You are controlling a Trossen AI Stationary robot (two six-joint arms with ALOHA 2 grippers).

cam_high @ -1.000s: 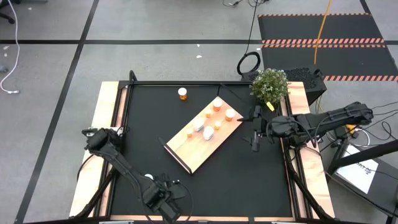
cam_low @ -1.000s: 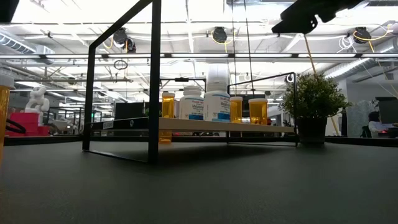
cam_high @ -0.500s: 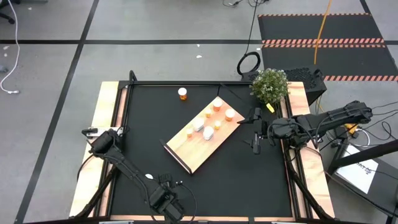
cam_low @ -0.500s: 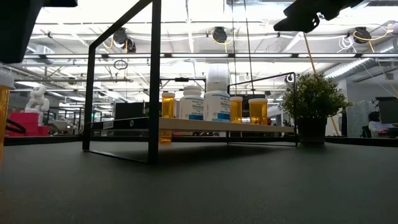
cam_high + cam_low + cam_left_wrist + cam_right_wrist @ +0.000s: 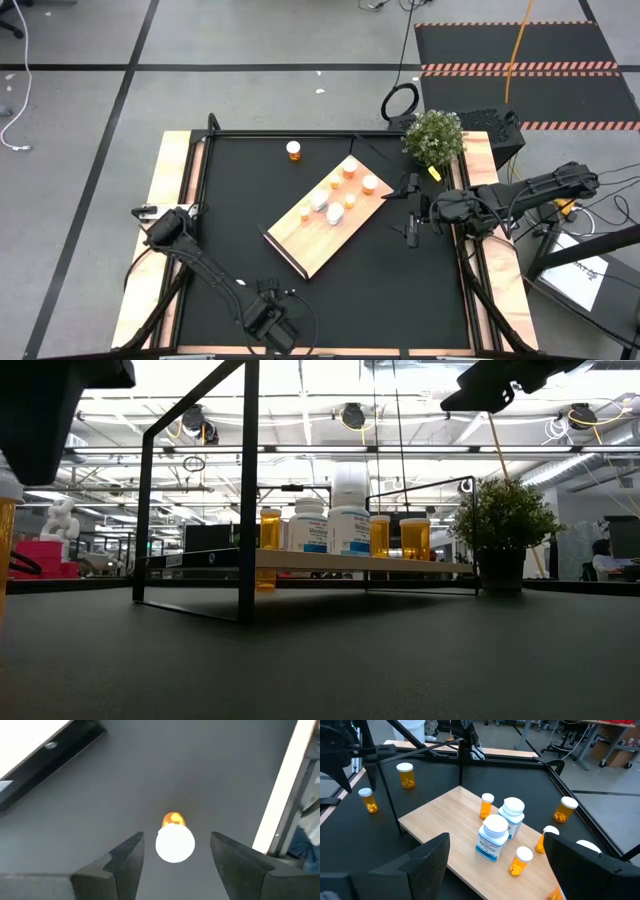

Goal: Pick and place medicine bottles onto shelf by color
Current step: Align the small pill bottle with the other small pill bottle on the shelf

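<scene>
The light-wood shelf [image 5: 300,243] lies slantwise mid-table and carries several orange and white bottles [image 5: 335,197], which stand upright in the right wrist view [image 5: 496,837]. One orange bottle [image 5: 293,150] stands on the black mat at the far side. My left gripper [image 5: 272,325] is open near the table's front edge. It points down over a white-capped orange bottle [image 5: 175,842], which stands upright on the mat between the fingertips with a gap on each side. My right gripper [image 5: 411,210] is open and empty, right of the shelf.
A potted plant [image 5: 435,137] stands at the far right corner. A black metal frame [image 5: 245,490] rises around the shelf. Two more orange bottles [image 5: 405,775] [image 5: 367,800] stand on the mat beyond the shelf's lip end. A dark rail [image 5: 50,755] shows near the left gripper.
My left gripper has come down near the table's front edge, and its dark body has entered the top left of the low view. My right gripper has kept still. No bottle has moved.
</scene>
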